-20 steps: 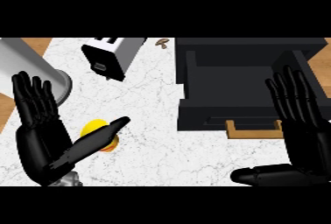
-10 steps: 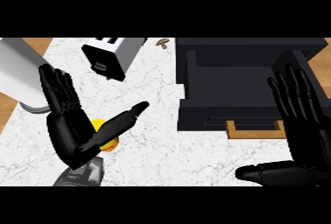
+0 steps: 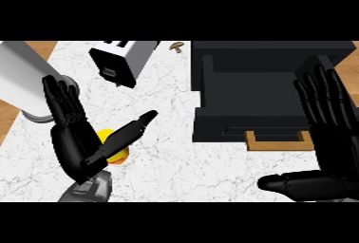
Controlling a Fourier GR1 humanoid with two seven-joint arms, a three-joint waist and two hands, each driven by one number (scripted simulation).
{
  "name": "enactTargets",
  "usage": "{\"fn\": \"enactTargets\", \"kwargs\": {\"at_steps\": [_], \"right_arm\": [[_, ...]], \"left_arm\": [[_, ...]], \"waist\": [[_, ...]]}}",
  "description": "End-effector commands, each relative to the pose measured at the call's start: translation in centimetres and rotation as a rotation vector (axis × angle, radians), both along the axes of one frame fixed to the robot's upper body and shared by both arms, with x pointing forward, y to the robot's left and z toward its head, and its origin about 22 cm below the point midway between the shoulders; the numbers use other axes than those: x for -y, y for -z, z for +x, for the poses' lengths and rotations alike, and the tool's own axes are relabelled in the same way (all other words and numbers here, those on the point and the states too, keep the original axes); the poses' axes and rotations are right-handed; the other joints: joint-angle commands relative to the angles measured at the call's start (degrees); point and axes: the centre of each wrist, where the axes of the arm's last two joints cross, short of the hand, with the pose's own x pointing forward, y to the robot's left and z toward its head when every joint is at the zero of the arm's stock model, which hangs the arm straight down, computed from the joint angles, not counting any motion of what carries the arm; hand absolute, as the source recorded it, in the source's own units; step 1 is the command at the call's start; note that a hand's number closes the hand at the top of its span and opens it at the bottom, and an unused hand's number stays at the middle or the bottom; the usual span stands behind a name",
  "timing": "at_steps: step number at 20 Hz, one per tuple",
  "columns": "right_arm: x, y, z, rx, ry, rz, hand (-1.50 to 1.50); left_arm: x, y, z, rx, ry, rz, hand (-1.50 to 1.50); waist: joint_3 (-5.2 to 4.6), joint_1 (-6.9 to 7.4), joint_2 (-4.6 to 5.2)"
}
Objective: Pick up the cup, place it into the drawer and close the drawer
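Head view, looking steeply down: the left hand stands over the left part of the white marble tabletop. Its fingers are straight and pointing up the picture, and its thumb is stretched out to the right. The hand is open and grips nothing. The yellow cup sits on the tabletop right under that thumb, which crosses it on a slant and hides its middle. Only yellow slivers show on either side. I cannot tell whether the thumb touches the cup.

The black drawer is well apart from the cup, to the right. It is pulled open, its dark inside is bare, and a tan handle sits on its near face. The right hand shows at the right edge, partly in front of the drawer's right side. Its fingers are straight and upright, its thumb lies low toward the left, and it holds nothing.

A white and black toaster lies tilted near the top of the tabletop. A white cylinder stands at the left edge behind the left hand's fingers. A small brown object lies near the drawer's top left corner.
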Motion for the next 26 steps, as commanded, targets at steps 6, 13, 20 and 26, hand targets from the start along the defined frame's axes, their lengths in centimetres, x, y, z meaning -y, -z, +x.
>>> {"fn": "enactTargets", "kwargs": {"at_steps": [6, 13, 20, 26], "right_arm": [[-0.7, -0.9, 0.9, 0.007, -0.002, 0.000, -1.50], [0.4, 0.2, 0.4, 0.010, -0.006, -0.009, -1.50], [-1.4, 0.5, -0.9, 0.011, -0.016, -0.012, -1.50], [1.4, -2.0, -0.5, 0.003, -0.015, -0.025, -1.50]], "left_arm": [[-1.1, 3.5, -2.2, -0.078, -0.040, -0.042, -1.50], [-2.0, 5.9, -2.1, -0.132, -0.090, -0.062, -1.50], [-3.2, 10.0, -3.9, -0.174, -0.150, -0.057, -1.50], [-4.5, 12.9, -4.2, -0.199, -0.127, -0.086, -1.50]], "waist": [[-0.03, 0.18, 0.00], [-0.02, 0.06, 0.01], [-0.03, 0.07, 0.00], [-0.03, 0.03, -0.01]]}}
